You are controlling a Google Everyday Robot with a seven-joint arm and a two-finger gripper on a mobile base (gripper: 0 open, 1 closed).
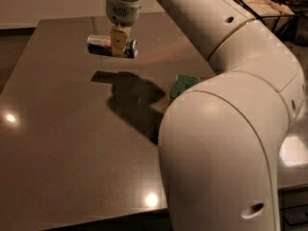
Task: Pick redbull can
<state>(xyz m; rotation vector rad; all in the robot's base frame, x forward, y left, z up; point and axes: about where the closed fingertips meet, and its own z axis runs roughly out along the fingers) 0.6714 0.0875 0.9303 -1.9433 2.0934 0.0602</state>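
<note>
Gripper (118, 51) clamped across middle of redbull can (98, 45), held sideways clear above table (57, 129). Risk: slick cylinder pivoting or slipping between 2 narrow fingers (117, 38) if jolted, dropping, rolling toward green sponge (183, 84).

Counts: 1 redbull can (98, 44), lying sideways in the air above 1 dark table (57, 129)
1 gripper (117, 49), up over the far part of the table, fingers clamped across the can's middle
1 white arm (226, 47)
1 green sponge (182, 85) on the table, partly hidden behind the arm
1 wire basket (264, 8) far right, contents can't be counted
2 light glints (9, 118) on the tabletop
</note>
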